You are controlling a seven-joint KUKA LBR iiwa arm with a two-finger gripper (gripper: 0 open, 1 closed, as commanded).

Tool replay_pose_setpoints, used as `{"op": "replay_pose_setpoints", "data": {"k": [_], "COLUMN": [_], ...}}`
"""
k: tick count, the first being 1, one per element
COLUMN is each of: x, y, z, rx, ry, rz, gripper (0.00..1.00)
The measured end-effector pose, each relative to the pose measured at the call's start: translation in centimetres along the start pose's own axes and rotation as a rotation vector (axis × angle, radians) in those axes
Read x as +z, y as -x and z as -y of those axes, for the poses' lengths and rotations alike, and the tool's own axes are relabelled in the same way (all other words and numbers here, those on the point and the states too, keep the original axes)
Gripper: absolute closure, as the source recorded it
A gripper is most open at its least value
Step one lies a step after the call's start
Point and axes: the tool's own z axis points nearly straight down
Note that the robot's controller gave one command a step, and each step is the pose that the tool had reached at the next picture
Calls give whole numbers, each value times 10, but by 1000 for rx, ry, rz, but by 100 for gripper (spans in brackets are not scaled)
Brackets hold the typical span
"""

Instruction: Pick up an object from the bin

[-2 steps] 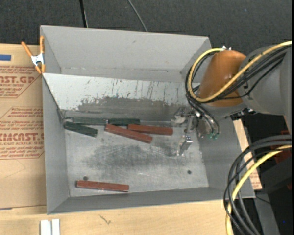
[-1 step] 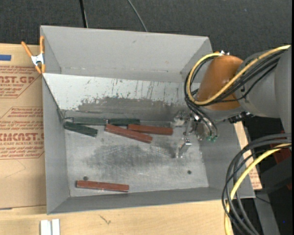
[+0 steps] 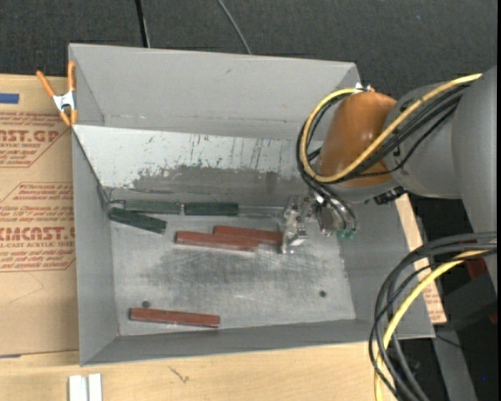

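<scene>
My gripper [image 3: 294,234] is low over the bin floor at the right, its metal fingertips at the right end of two reddish-brown bars [image 3: 230,238] that lie side by side, partly overlapping, in the middle of the bin. Whether a bar end sits between the fingers is hidden. A dark green bar [image 3: 210,210] lies just behind them along the back wall's foot.
Another dark green bar [image 3: 137,219] lies at the left near the back. A third reddish-brown bar [image 3: 174,317] lies along the front wall at the left. The arm with its orange cover and yellow cables hangs over the bin's right side.
</scene>
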Motion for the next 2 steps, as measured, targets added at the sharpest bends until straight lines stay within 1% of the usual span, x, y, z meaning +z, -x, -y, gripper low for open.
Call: {"op": "replay_pose_setpoints", "data": {"k": [1, 2], "x": [0, -160], "y": [0, -14], "z": [0, 22], "rx": [0, -40], "ry": [0, 3], "rz": [0, -4], "gripper": [100, 100]}}
